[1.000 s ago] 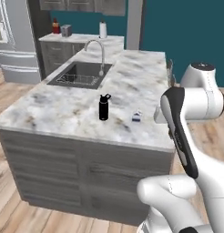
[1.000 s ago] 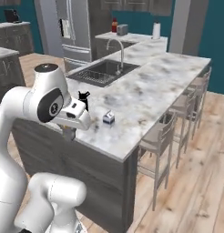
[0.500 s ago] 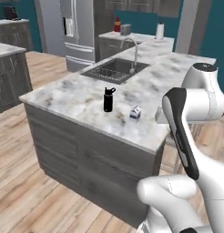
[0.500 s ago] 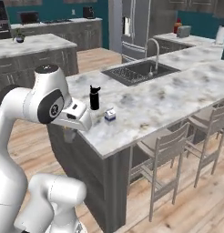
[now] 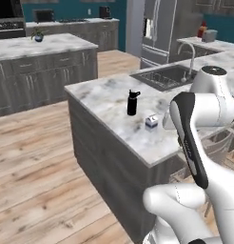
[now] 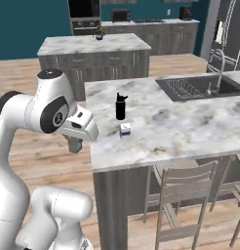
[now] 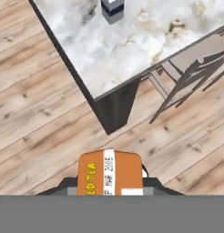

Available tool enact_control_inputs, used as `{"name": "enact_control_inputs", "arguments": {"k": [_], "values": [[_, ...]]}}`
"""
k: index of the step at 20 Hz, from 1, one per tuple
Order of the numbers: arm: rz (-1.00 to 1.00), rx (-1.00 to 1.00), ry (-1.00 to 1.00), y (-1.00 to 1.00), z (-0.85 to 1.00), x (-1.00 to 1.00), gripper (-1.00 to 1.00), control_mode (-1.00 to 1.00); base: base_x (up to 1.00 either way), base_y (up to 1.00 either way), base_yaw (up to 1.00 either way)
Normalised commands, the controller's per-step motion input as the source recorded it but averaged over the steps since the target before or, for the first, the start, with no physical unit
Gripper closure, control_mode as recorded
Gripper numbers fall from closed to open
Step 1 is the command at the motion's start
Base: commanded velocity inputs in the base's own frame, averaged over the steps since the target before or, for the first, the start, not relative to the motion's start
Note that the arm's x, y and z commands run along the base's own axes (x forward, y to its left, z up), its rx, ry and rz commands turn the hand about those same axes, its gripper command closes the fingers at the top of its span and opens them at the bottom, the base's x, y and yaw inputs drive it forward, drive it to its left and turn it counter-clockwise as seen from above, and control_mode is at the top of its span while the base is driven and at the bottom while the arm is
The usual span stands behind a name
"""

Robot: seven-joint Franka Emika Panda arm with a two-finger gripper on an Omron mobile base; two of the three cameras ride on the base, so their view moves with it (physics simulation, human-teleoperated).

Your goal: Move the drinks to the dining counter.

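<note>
orange drink container (image 7: 109, 175), bottom cut off, sits clamped in the hand (image 6: 74, 144); fingers hidden.

An orange drink container (image 7: 109, 173) sits at the bottom of the hand view, its face bearing a white stripe and yellow letters reading "ED TEA". Dark gripper parts flank its lower edge on both sides, though the fingertips themselves are hidden. Beyond it lies a wood plank floor (image 7: 36, 113). A corner of the marble dining counter (image 7: 145, 45) juts in from the top, with the blue-and-white carton (image 7: 112, 9) standing on it. A chair (image 7: 191, 75) stands beside the counter's edge.
</note>
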Motion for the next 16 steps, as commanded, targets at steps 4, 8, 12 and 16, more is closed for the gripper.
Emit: {"name": "enact_control_inputs", "arguments": {"k": [4, 8, 12, 16], "values": [[0.00, 0.00, 0.00, 0.00, 0.00, 0.00, 1.00, 1.00, 0.00, -1.00, 0.61], [0.00, 0.00, 0.00, 0.00, 0.00, 0.00, 1.00, 1.00, 0.00, -1.00, 0.51], [0.00, 0.00, 0.00, 0.00, 0.00, 0.00, 1.00, 1.00, 0.01, -1.00, 0.33], [0.00, 0.00, 0.00, 0.00, 0.00, 0.00, 1.00, 1.00, 0.17, -0.91, 0.20]]}}
